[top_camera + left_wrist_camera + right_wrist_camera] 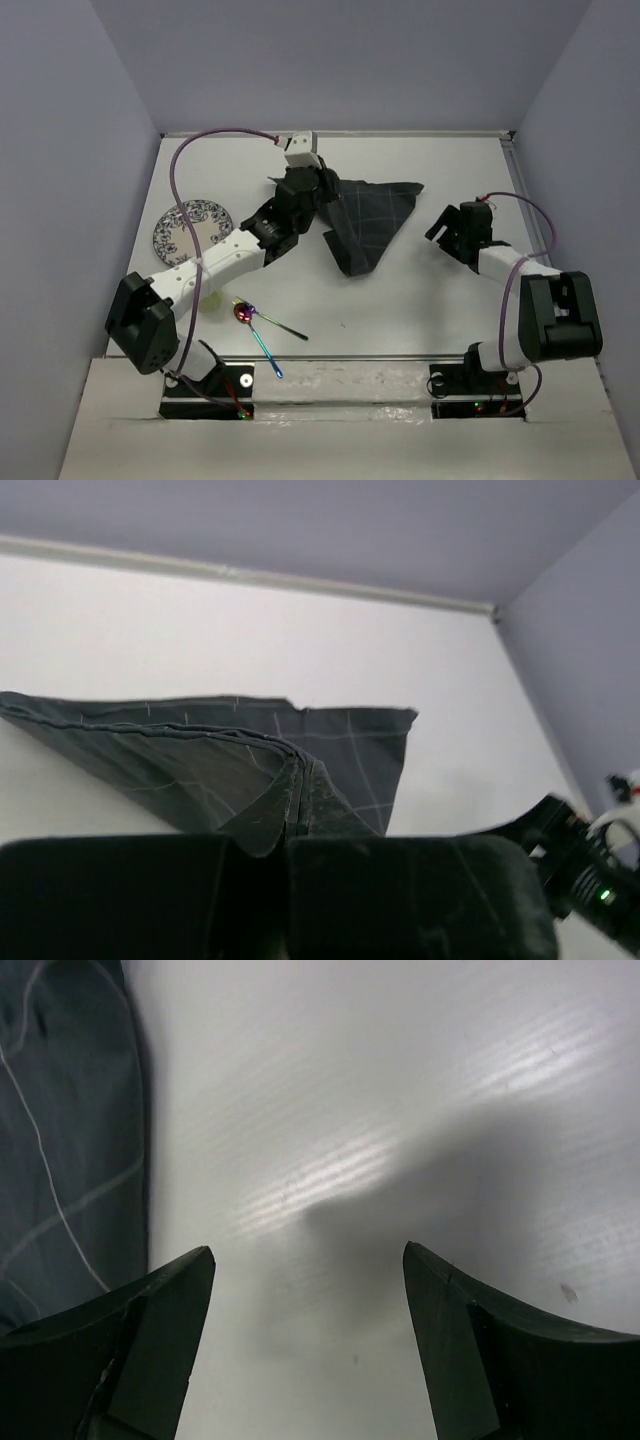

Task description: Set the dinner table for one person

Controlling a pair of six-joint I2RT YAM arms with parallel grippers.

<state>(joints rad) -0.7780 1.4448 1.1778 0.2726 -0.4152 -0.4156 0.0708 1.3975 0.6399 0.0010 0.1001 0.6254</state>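
The white dinner table (450,310) carries a dark grey checked cloth (372,222) at its middle back, rumpled into a rough triangle. My left gripper (318,192) is at the cloth's middle. In the left wrist view the gripper (286,825) is shut on a raised fold of the cloth (200,750). My right gripper (441,224) is open and empty just right of the cloth. In the right wrist view the gripper (308,1260) hovers over bare table (400,1110), with the cloth's edge (60,1140) at the left.
A blue-patterned plate (190,231) lies at the left, partly under the left arm. An iridescent spoon (243,313) and one more utensil (266,347) lie near the front left. A pale yellow-green object (211,300) shows beside the left arm. Walls enclose the table.
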